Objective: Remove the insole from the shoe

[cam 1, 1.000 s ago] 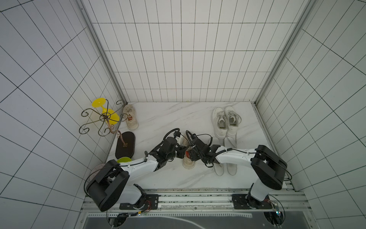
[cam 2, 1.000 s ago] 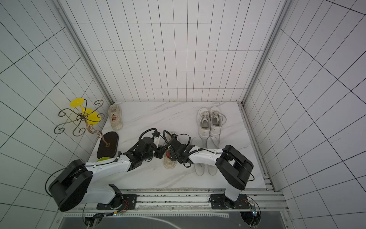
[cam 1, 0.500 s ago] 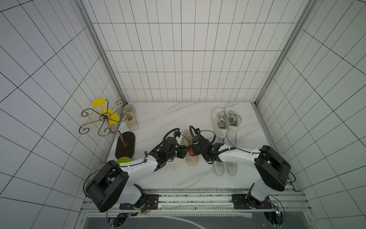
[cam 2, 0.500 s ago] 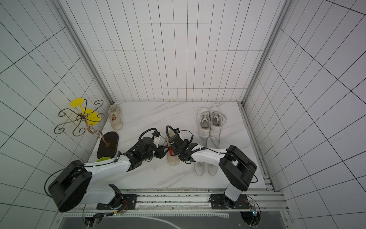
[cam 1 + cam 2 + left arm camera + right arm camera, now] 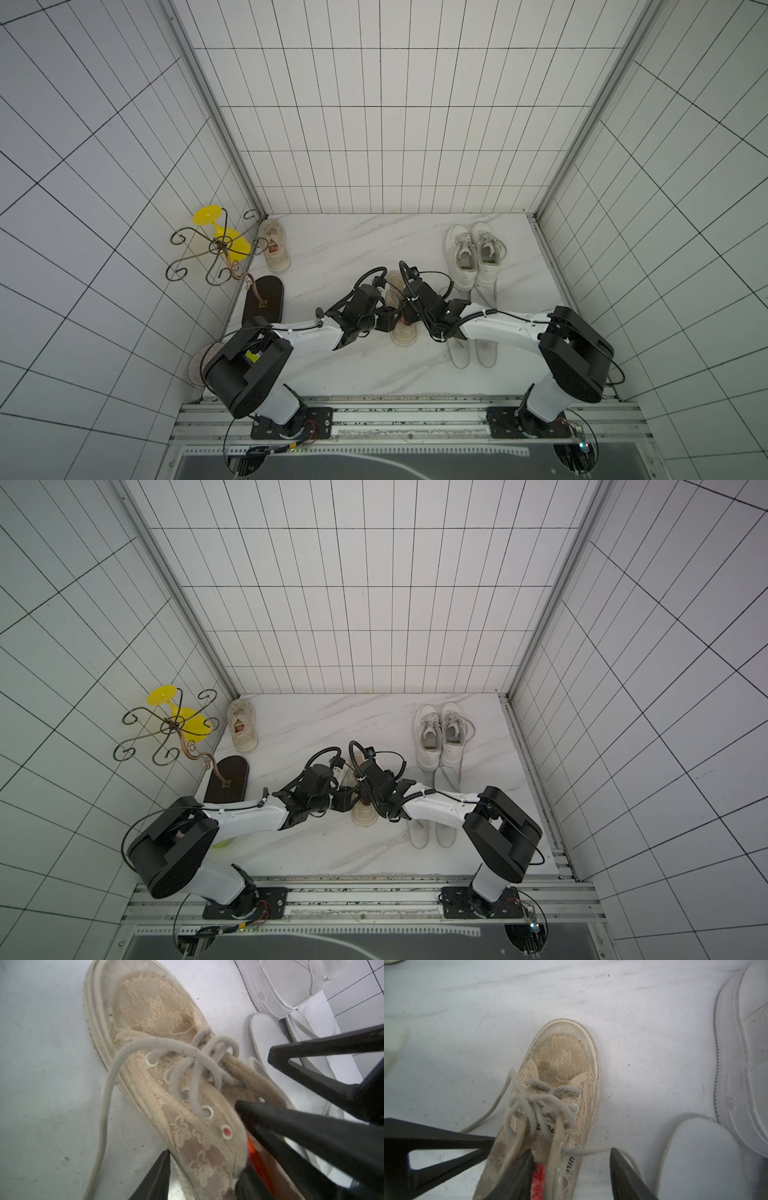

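Both top views: we see shoe [image 5: 404, 336] mid-floor, toe far; left gripper [image 5: 392, 326] and right gripper [image 5: 408, 321] cover its opening. Left wrist: orange insole [image 5: 252, 1159] sliver inside worn lace shoe; left jaws astride side wall, pinch unclear to us. Right wrist: right jaws apart, one inside over red insole, other outside, gap showing.

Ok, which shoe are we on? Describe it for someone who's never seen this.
On the marble floor, centre, where the left arm and right arm meet. The shoe is beige lace with grey laces and red showing inside, unlike the white pair back right; a similar beige shoe lies alone in the far left corner.
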`<state>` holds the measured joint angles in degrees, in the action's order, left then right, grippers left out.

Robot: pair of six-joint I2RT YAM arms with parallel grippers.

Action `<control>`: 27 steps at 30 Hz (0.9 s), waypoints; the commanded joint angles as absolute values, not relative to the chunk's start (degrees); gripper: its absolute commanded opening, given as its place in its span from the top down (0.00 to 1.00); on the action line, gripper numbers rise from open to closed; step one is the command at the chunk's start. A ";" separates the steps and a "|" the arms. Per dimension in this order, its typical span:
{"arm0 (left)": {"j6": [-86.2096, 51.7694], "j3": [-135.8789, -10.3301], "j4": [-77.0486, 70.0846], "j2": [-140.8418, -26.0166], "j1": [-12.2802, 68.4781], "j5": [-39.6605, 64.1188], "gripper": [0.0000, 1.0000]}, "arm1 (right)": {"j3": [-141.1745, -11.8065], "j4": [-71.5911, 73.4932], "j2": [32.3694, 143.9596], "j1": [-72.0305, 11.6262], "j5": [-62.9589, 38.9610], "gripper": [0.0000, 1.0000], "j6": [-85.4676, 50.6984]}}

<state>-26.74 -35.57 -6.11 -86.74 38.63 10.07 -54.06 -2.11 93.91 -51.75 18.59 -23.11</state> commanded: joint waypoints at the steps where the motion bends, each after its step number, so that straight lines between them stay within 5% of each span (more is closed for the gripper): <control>1: -26.63 -36.91 -5.35 -87.63 38.54 9.32 0.59 | -57.06 -2.60 90.67 -51.76 16.24 0.44 -23.11; 12: -27.04 -35.95 -6.39 -86.14 38.57 9.75 0.79 | -56.55 -6.86 86.58 -52.86 2.71 0.68 -26.16; 27: -27.33 -34.30 -7.91 -83.52 38.80 10.63 0.90 | -59.71 -11.98 95.97 -51.81 5.26 0.76 -31.80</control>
